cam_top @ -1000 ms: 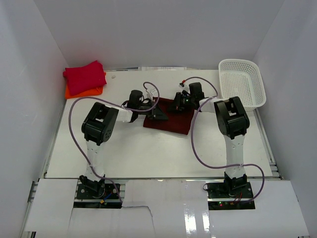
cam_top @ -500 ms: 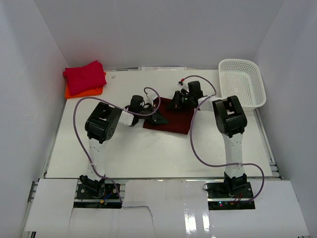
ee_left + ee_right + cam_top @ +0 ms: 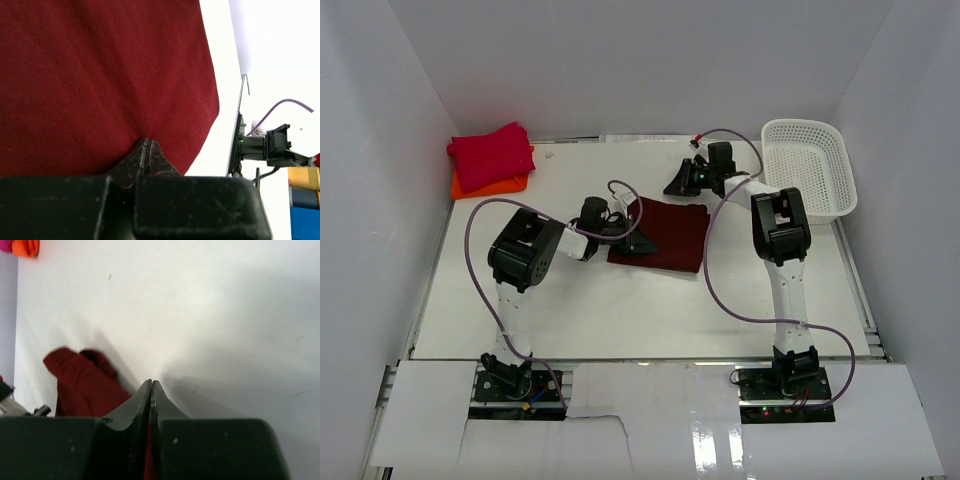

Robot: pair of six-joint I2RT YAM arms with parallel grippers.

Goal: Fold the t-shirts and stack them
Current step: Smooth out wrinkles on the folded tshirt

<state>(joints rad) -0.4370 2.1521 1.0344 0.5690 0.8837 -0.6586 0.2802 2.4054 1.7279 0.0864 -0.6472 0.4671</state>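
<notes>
The dark maroon t-shirt lies folded flat at mid table. My left gripper is shut, its tips pressed onto the maroon cloth near the shirt's front edge; I cannot tell if cloth is pinched between them. My right gripper is shut and empty, hovering over bare table just behind the shirt; in its wrist view the maroon shirt lies to the left. The crimson red t-shirt sits folded on the orange t-shirt at the back left corner.
A white mesh basket stands at the back right. White walls close the table on three sides. Purple cables loop from both arms over the table.
My right gripper has lifted off the maroon shirt and moved back toward the far edge. My left gripper has slid slightly nearer on the shirt, which now lies flatter.
</notes>
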